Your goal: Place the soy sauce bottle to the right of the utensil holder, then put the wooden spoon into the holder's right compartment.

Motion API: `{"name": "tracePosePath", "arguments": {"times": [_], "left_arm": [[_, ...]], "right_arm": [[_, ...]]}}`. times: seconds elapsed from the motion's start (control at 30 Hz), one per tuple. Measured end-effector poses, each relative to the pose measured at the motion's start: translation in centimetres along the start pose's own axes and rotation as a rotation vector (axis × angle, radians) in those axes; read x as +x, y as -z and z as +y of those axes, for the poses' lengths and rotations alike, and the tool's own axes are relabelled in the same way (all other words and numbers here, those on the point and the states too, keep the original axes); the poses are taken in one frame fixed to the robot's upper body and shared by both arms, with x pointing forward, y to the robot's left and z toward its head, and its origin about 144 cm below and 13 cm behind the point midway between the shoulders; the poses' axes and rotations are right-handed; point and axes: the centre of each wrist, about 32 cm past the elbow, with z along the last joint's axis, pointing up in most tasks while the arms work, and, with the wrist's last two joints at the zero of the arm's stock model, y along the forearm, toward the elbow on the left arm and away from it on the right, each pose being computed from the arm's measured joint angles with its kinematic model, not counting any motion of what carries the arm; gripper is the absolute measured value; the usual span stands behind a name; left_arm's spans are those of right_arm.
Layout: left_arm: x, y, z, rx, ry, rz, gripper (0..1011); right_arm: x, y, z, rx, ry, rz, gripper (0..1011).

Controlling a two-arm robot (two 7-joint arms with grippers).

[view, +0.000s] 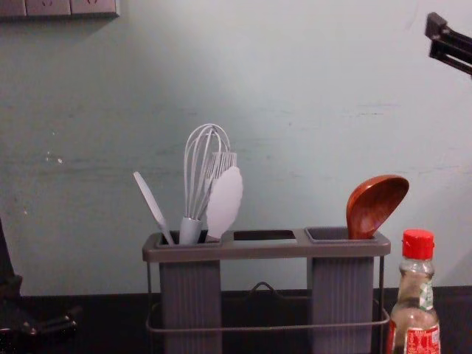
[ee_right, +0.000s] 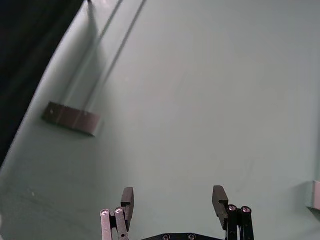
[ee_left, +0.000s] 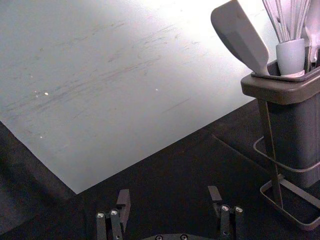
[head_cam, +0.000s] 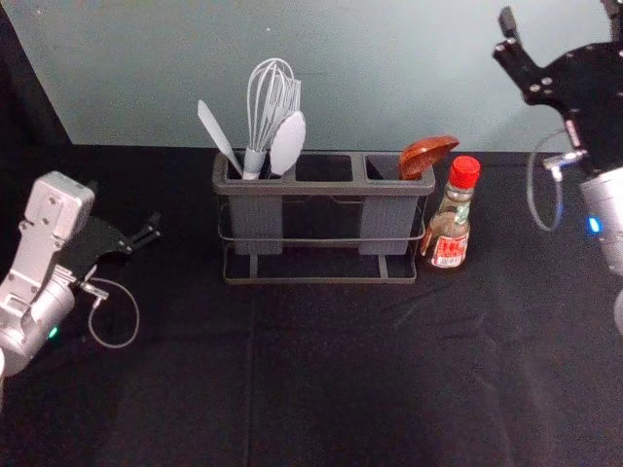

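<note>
The utensil holder (head_cam: pixel 326 185) stands on the dark cloth. The wooden spoon (head_cam: pixel 426 154) rests bowl-up in its right compartment, as the chest view also shows the spoon (view: pixel 375 203). Upright close beside the holder's right end is the red-capped soy sauce bottle (head_cam: pixel 452 219). My left gripper (head_cam: pixel 148 232) hovers left of the holder; in its wrist view the left gripper (ee_left: pixel 169 200) is open and empty. My right gripper (head_cam: pixel 561 14) is raised beyond the bottle to the upper right; the right gripper (ee_right: pixel 173 202) stands open and empty before the wall.
A whisk (head_cam: pixel 265 112), a white spatula (head_cam: pixel 216 134) and another pale utensil (head_cam: pixel 288 143) stand in the holder's left compartment. Behind the table rises a pale wall (view: pixel 295 96) with a socket panel (view: pixel 63 6) at the upper left.
</note>
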Motion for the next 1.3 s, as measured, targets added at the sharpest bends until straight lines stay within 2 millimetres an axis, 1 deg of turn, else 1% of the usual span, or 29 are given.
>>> {"name": "tracePosePath", "arguments": {"times": [0.1, 0.13, 0.37, 0.43, 0.47, 0.6, 0.73, 0.87, 0.9, 1.2, 1.3], "left_arm": [[0.0, 0.0, 0.0, 0.0, 0.0, 0.0, 1011], [0.0, 0.0, 0.0, 0.0, 0.0, 0.0, 1011], [0.0, 0.0, 0.0, 0.0, 0.0, 0.0, 1011], [0.0, 0.0, 0.0, 0.0, 0.0, 0.0, 1011], [0.0, 0.0, 0.0, 0.0, 0.0, 0.0, 1011], [0.0, 0.0, 0.0, 0.0, 0.0, 0.0, 1011], [0.0, 0.0, 0.0, 0.0, 0.0, 0.0, 1011], [0.0, 0.0, 0.0, 0.0, 0.0, 0.0, 1011], [0.0, 0.0, 0.0, 0.0, 0.0, 0.0, 1011], [0.0, 0.0, 0.0, 0.0, 0.0, 0.0, 1011], [0.0, 0.0, 0.0, 0.0, 0.0, 0.0, 1011]], "right_arm": [[1.1, -0.2, -0.3, -0.036, 0.0, -0.023, 1003], [1.1, -0.2, -0.3, -0.036, 0.0, -0.023, 1003], [3.0, 0.1, -1.4, -0.092, 0.003, -0.043, 1003], [3.7, 0.6, -2.3, -0.122, 0.005, -0.047, 1003], [3.7, 0.6, -2.3, -0.122, 0.005, -0.047, 1003], [4.3, 1.3, -3.8, -0.176, 0.004, -0.042, 1002], [4.3, 2.1, -5.4, -0.236, 0.006, -0.026, 1003], [4.1, 2.6, -6.3, -0.274, 0.005, -0.015, 1003], [3.9, 2.9, -6.8, -0.294, 0.002, -0.012, 1003], [3.0, 4.2, -8.9, -0.397, -0.017, 0.009, 1002], [2.8, 4.4, -9.3, -0.417, -0.022, 0.015, 1003]]}}
